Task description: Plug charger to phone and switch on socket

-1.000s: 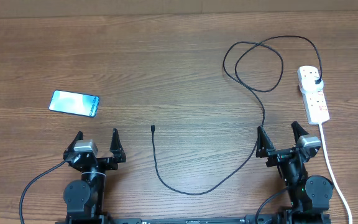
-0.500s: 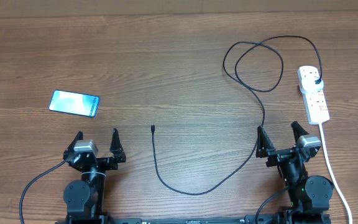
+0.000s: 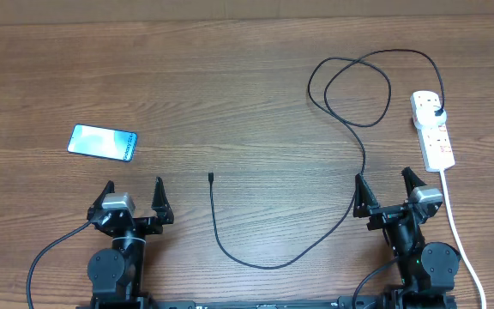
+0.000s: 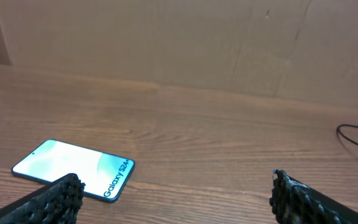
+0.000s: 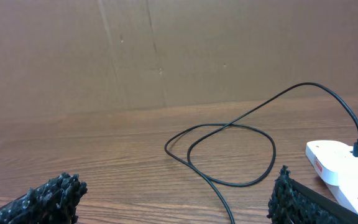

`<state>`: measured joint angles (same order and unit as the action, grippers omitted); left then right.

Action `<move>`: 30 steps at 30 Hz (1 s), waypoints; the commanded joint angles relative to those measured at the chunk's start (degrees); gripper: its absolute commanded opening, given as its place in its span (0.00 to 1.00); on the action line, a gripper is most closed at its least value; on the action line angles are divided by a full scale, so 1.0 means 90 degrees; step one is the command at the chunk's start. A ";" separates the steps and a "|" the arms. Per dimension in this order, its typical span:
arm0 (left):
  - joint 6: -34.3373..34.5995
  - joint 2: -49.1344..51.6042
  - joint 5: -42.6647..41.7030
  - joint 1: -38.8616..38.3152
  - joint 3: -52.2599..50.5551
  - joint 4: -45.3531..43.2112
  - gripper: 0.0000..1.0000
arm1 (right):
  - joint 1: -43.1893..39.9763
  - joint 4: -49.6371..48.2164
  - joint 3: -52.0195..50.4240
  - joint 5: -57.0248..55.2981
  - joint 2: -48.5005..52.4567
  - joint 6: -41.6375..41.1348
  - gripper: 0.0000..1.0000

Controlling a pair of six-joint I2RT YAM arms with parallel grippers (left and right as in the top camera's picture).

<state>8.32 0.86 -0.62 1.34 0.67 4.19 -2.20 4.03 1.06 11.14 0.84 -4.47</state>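
Overhead, you can't tell if the socket [image 3: 433,129] is on: too small. The right wrist view crops it at lower right.

Table [image 3: 247,86] is matt brown wood grain, fairly smooth. Phone [image 3: 102,142] screen's glossy glass, charger [image 3: 264,267] is matt black rubbery cable, socket [image 3: 433,130] is smooth white plastic. Back wall [image 4: 166,37] looks like plain matt cardboard.

The lit phone [image 3: 102,142] lies far left, the charger [image 3: 268,267] loops from its free tip to the power strip [image 3: 436,142], and the left gripper [image 3: 134,185] and right gripper [image 3: 382,177] gape wide.
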 commanded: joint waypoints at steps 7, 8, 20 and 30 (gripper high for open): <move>-0.0287 -0.0068 -0.0823 -0.0027 0.0005 -0.0143 1.00 | 0.0041 -0.0036 -0.0066 -0.0049 -0.0073 0.0002 1.00; -0.0287 -0.0066 -0.0823 -0.0027 0.0063 -0.0143 1.00 | 0.0041 -0.0036 -0.0066 -0.0049 -0.0073 0.0002 1.00; -0.0287 0.1732 -0.0986 -0.0027 0.1843 0.0012 0.99 | 0.0041 -0.0036 -0.0066 -0.0049 -0.0073 0.0002 1.00; -0.0287 0.4486 -0.1399 -0.0027 0.4359 0.1049 0.99 | 0.0041 -0.0036 -0.0066 -0.0046 -0.0073 0.0005 1.00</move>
<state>6.83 36.05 -11.51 1.34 32.77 11.64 -2.20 4.01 1.06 11.14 0.84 -4.47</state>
